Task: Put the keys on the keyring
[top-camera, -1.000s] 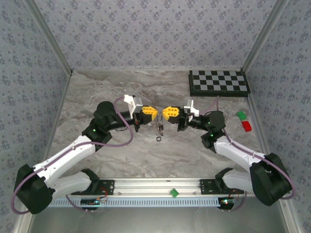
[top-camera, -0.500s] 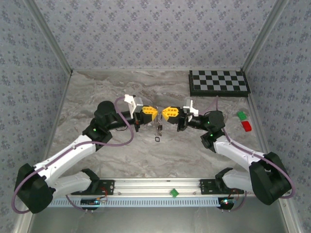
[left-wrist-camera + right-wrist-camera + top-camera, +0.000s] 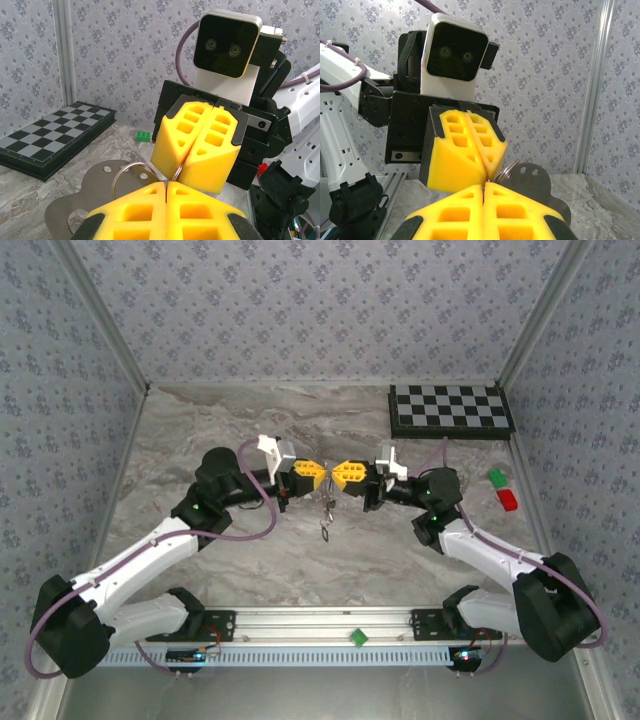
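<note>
The marbled worktop (image 3: 375, 568) carries a chessboard (image 3: 451, 411) at its far right corner. A green brick (image 3: 496, 477) and a red brick (image 3: 509, 500) lie by the right wall. Both arms reach in from the near edge and almost meet tip to tip over the middle.

The left end effector (image 3: 166, 186) has its yellow fingers pressed fully together. The right end effector (image 3: 483, 189) is closed the same way, and the two noses almost touch.

Beside the tips, the wrist views show a flat grey metal tag (image 3: 95, 194) with small holes.

The keyring (image 3: 131, 164) is a thin wire loop lying over that tag. Its wire runs into the spot where the closed tips almost meet, so both appear to pinch it.

From above, the keys (image 3: 326, 504) are small dark shapes just near of the tips. They hang rather than lie flat.
</note>
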You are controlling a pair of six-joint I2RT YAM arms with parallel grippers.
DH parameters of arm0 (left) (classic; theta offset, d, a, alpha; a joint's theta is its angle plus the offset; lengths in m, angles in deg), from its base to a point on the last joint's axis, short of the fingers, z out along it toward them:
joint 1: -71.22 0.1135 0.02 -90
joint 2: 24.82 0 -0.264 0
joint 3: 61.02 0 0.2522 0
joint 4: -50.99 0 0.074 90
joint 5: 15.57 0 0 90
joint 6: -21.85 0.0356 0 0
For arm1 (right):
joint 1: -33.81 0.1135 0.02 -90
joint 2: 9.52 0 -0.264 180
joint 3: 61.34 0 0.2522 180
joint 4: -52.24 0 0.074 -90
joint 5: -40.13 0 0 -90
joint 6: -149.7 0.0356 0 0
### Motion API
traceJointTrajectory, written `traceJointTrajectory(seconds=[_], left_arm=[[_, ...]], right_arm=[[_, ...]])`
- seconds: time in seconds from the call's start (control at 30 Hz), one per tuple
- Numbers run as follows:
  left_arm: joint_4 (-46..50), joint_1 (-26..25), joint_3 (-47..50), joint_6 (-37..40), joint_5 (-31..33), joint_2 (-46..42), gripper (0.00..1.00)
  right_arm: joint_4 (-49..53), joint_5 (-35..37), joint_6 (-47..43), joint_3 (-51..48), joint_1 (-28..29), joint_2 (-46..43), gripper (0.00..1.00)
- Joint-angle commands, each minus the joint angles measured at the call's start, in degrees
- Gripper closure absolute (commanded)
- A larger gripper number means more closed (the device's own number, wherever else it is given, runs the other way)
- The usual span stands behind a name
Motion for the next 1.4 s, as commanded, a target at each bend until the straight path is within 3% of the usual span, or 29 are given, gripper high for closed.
traceJointTrajectory(seconds=[0.0,0.5,0.67,0.77,0.8,1.0,1.17,1.37], left_arm=[[-1.35,0.02,-3.23,-0.75,1.26,-0.05,1.0],[-1.77,0.17,-3.28,-3.62,6.36,-2.08,1.0],[-2.92,0.12,-2.8,-4.1,6.1,-2.85,1.0],[-3.7,0.17,-2.49,-4.1,5.67,-3.3,1.0],[-3.88,0.19,-2.4,-4.1,5.43,-3.28,1.0],[-5.88,0.15,-1.51,-4.01,5.22,-2.89,1.0],[-8.81,0.16,-1.5,-5.53,4.38,-0.78,1.0],[-13.27,0.19,-1.4,-7.74,2.88,2.32,1.0]], right_arm=[[1.9,-2.14,-2.32,1.41,1.22,-0.8,1.0],[21.02,6.57,-20.21,1.04,6.69,-7.81,1.0],[21.76,10.11,-22.01,0.09,7.7,-9.09,1.0],[21.62,10.73,-22.01,-0.34,7.94,-9.75,0.69],[21.58,10.89,-21.84,-0.5,7.99,-10.03,0.66],[21.73,15.49,-19.55,-2.97,7.85,-14.25,0.61],[26.34,21.89,-11.89,-2.64,6.72,-17.75,0.51],[28.17,19.54,-3.12,-0.21,3.35,-17.54,0.51]])
